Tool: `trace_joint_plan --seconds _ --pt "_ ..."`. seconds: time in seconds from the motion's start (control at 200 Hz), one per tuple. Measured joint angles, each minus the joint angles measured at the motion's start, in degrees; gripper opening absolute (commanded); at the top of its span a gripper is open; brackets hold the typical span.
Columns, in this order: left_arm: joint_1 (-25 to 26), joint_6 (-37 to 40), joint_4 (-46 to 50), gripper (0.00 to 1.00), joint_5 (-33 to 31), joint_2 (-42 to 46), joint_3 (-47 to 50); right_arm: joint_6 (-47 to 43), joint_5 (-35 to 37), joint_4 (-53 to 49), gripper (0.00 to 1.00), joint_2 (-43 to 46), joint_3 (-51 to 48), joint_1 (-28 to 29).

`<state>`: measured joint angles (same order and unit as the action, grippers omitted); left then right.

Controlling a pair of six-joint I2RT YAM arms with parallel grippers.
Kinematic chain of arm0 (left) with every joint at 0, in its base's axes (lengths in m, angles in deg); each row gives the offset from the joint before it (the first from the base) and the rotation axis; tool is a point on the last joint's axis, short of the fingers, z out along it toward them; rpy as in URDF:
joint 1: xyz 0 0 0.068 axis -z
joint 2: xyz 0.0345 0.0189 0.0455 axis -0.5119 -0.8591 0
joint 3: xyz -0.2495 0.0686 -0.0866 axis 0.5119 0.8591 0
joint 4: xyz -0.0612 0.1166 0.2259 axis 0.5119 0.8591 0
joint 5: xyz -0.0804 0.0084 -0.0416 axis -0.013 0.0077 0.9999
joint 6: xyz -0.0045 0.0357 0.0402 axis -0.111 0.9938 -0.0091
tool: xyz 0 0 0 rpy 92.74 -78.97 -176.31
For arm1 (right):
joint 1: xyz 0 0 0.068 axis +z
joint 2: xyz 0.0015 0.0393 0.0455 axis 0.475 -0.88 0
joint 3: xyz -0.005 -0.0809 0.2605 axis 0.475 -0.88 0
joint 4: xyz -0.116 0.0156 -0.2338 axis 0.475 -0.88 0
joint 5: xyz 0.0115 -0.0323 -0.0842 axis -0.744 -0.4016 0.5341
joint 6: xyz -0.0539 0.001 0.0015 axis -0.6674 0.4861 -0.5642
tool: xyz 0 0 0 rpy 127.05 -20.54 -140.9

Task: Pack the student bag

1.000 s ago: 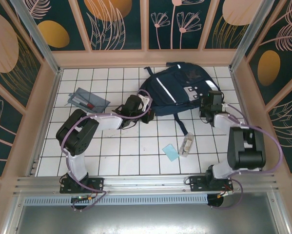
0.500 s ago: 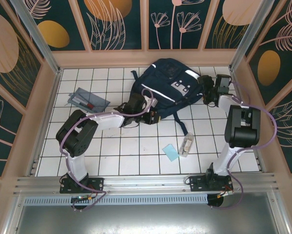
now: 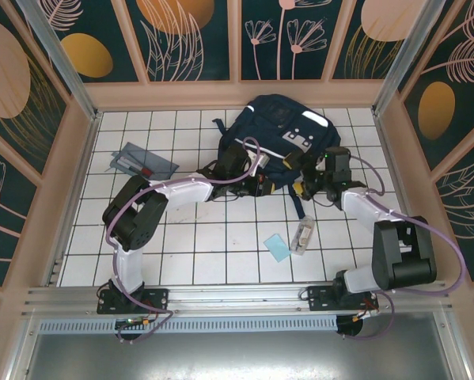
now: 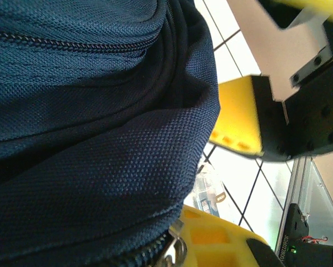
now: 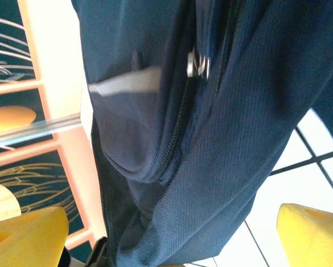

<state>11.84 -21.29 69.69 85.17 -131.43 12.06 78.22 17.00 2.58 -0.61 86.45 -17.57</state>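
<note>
At the far left of the desk [image 3: 213, 237] a flat grey pouch [image 3: 145, 164] lies on the white tiles. The left arm [image 3: 177, 192] rises from its base at the near edge, folds at the elbow, and stretches its forearm low to the right and away, ending at the near-left edge of the student bag [image 3: 280, 131]. Its jaws are closed, pinching a fold of navy fabric; in the left wrist view the cloth crowds right up to one yellow finger [image 4: 210, 245], with a metal zip pull [image 4: 174, 247] just beside it.

The student bag sits at the far middle of the desk, slightly right of centre, its white stripes and grey-white patch facing up. Nearer the bases, between the two arms, a pale blue card [image 3: 277, 247] and a clear packet [image 3: 303, 235] lie just beside each other.

The right arm [image 3: 371, 207] stands up from its base, bends at the elbow, and reaches left and away to the bag's near edge, close to the left arm's wrist. Its jaws stand wide open: in the right wrist view the yellow fingers [image 5: 27, 233] sit far apart at the lower corners, with the bag's fabric and a silver zipper tab [image 5: 197, 64] ahead of them.
</note>
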Motion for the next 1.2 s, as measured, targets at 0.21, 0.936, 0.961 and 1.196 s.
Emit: trace_joint_plan --seconds 0.21,0.936,0.961,1.196 --pt "0.35 0.55 2.54 0.00 -1.18 0.00 -0.02 4.61 1.07 6.19 0.15 -6.73 -0.94 4.22" --pt "-4.37 13.11 28.28 0.00 -17.53 -0.37 -7.48 -14.01 5.20 -6.67 0.00 -8.04 6.51 -0.09" --pt "-4.61 13.64 28.61 0.00 -17.40 -0.37 -7.63 -15.15 5.07 -7.32 0.00 -8.04 7.06 -0.46" --pt "-5.92 17.05 29.53 0.00 -16.17 -0.11 -7.34 -26.56 3.58 -15.82 0.00 -13.42 15.93 -1.44"
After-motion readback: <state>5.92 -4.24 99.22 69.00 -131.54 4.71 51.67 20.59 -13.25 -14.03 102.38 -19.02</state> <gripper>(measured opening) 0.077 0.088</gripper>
